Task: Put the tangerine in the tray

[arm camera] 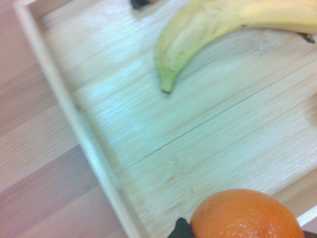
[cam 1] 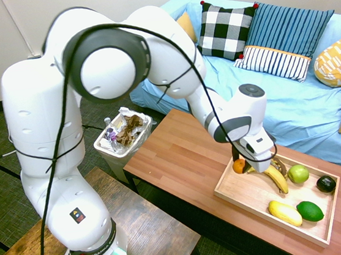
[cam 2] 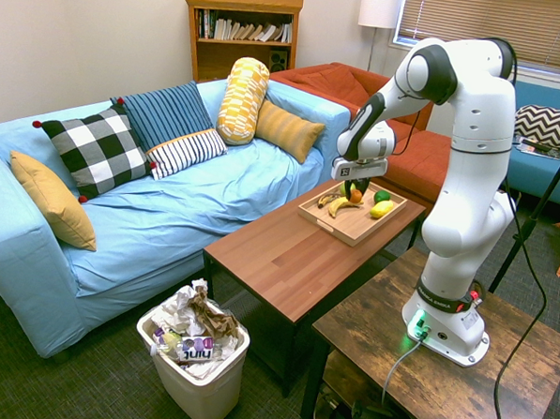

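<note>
The tangerine (cam 1: 239,166) is gripped between the closed fingers of the gripper (cam 1: 243,163) and is held in the air over the near corner of the tray (cam 1: 240,196), clear of the wood. A banana (cam 1: 277,178) is seen lying just beside it in the tray, with a green apple (cam 1: 298,174), a lime (cam 1: 310,210) and a yellow fruit (cam 1: 284,212) spread further along.
</note>
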Controlling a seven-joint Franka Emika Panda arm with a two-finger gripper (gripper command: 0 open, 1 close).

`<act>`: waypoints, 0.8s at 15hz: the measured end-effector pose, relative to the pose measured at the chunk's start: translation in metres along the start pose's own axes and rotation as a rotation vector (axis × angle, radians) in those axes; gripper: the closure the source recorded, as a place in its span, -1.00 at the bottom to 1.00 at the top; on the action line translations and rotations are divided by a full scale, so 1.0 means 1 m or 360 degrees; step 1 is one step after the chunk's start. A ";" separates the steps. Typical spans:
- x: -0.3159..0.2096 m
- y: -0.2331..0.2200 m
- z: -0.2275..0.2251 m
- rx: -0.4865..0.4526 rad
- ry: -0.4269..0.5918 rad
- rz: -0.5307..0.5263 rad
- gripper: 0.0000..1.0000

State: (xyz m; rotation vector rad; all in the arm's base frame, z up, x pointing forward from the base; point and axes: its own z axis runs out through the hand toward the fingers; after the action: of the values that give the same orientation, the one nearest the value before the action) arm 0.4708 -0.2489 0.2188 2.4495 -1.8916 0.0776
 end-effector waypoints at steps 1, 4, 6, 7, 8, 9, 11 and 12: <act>0.011 -0.005 0.014 -0.0018 0.0002 0.0050 1.00; 0.033 -0.020 0.046 -0.0056 0.0014 0.0164 1.00; 0.037 -0.028 0.067 -0.0080 -0.0004 0.0200 1.00; 0.037 -0.031 0.077 -0.0097 -0.0012 0.0209 1.00; 0.036 -0.033 0.088 -0.0112 -0.0020 0.0215 1.00; 0.036 -0.035 0.097 -0.0124 -0.0025 0.0215 1.00; 0.035 -0.038 0.111 -0.0148 -0.0028 0.0212 1.00; 0.035 -0.039 0.117 -0.0158 -0.0030 0.0212 1.00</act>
State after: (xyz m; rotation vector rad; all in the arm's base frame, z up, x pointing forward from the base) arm 0.5182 -0.2805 0.1041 2.2682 -2.0126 -0.0343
